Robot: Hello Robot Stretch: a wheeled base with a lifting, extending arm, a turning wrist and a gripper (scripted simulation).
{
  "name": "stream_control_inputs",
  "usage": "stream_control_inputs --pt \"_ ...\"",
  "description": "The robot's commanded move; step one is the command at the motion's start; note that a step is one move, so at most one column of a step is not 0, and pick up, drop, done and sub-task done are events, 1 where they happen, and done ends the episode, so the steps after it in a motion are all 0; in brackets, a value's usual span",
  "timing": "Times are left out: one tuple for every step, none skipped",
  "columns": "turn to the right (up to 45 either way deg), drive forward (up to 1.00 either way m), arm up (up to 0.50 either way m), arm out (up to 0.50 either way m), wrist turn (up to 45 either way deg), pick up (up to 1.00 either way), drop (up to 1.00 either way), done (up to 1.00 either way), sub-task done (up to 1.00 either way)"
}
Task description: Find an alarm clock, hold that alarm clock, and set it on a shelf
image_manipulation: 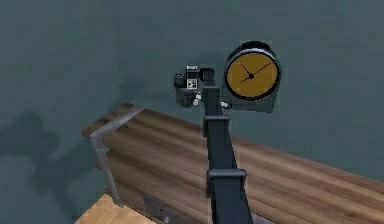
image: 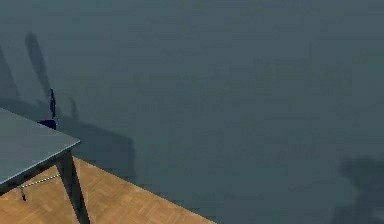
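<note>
An alarm clock with a round orange face and a dark case hangs in front of the grey-blue wall in the arm side view. It is at the far end of my gripper, clear of the wooden top below, so the gripper holds it. The dark arm bar rises from the bottom edge across that wooden top. Two white marker squares stand just left of the clock.
The long wooden top has a grey end panel at its left, with light wood floor below. In the forward view, a grey table with dark legs stands at the left, a small blue thing behind it. A bare wall is ahead.
</note>
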Motion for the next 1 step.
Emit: stream_control_inputs --pt "0.0 0.00 -0.32 0.00 0.0 0.00 0.00 0.00 0.00"
